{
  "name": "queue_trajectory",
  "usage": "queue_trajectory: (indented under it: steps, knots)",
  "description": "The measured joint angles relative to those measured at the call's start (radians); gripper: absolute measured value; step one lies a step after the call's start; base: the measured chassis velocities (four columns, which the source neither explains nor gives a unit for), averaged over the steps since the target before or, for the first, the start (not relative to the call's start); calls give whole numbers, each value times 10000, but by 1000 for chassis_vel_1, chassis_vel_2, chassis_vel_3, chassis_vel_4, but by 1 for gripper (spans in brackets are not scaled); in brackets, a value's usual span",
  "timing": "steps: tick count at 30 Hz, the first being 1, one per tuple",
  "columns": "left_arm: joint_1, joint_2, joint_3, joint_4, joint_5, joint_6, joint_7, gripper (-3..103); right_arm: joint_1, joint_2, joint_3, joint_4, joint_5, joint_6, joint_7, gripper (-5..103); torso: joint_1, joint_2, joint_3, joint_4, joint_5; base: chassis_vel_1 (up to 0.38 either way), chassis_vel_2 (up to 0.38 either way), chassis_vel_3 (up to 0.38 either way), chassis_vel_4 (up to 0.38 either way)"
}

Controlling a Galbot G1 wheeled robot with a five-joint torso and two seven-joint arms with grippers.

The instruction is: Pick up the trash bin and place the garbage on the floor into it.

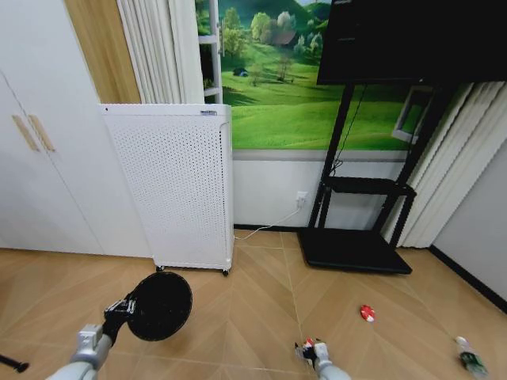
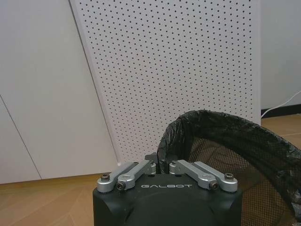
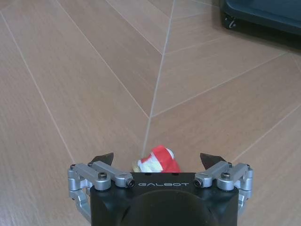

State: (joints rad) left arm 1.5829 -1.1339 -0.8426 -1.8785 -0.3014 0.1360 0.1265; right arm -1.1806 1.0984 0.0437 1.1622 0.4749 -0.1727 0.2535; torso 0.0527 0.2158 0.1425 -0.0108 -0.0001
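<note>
The left gripper (image 2: 159, 165) is clamped on the rim of the small black round mesh trash bin (image 1: 160, 305), holding it off the wooden floor (image 1: 253, 301) before the tall white perforated appliance (image 1: 178, 186). The right gripper (image 3: 160, 160) hangs low with fingers spread above the crumpled red-and-white wrapper (image 3: 157, 160). A small red piece (image 1: 367, 313) and a clear bottle (image 1: 470, 357) lie farther right.
</note>
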Motion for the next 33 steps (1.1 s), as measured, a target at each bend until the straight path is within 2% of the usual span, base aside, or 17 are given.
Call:
queue_trajectory:
  steps: [5, 16, 25, 33]
  knots:
    - [-58, -5, 79, 66, 32, 0, 0, 7, -34, -13, 24, -100, -37, -2, 21, 100, 0, 0, 0, 0, 1, 0, 0, 0, 0]
    - [-29, 0, 102, 74, 80, -47, 0, 7, 468, 722, -12, -1214, -368, 58, 23, 100, -1, 0, 0, 3, 1, 0, 0, 0, 0]
    - [-48, -25, 120, 105, 106, -99, 0, 7, 537, 540, 180, -1569, -523, 127, 1, 100, 0, 0, 0, 0, -1, 0, 0, 0, 0]
    - [-72, -41, 148, 134, 109, -138, 9, 7, 633, 661, 243, -1851, -712, 155, -17, 100, -1, 0, 0, 1, 1, 0, 0, 0, 0]
